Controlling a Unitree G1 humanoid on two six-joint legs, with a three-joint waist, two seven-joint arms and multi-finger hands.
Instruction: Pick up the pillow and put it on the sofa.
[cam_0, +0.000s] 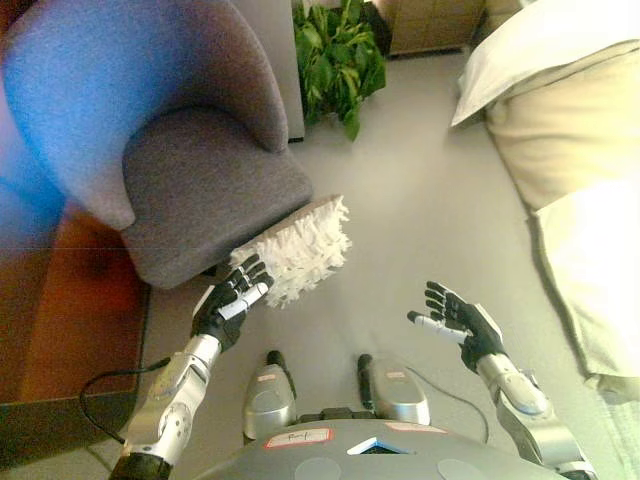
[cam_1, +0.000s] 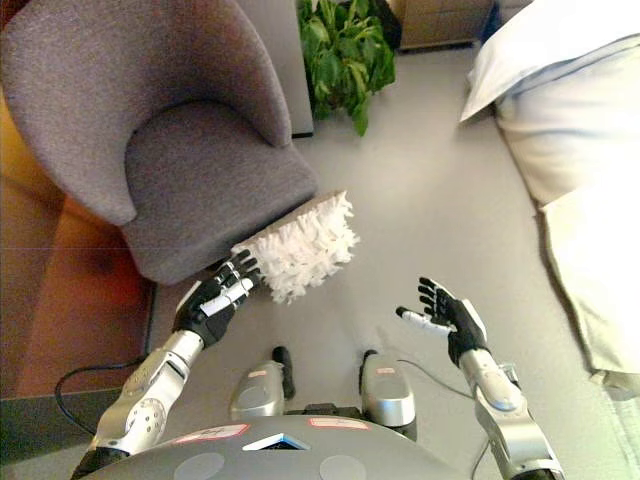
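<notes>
While both hands are spread, the pillow (cam_0: 297, 248) leans against the chair (cam_0: 200, 190), just beyond the nearer left hand (cam_0: 231, 301); right hand (cam_0: 457, 322) well apart.

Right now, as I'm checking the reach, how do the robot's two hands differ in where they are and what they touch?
The left hand is at the near edge of the white fluffy pillow leaning on the grey armchair, fingers at its fringe; the right hand hangs over bare floor, touching nothing. The left is close to the armchair, the right well apart from it. Both are open, fingers spread, holding nothing.
</notes>
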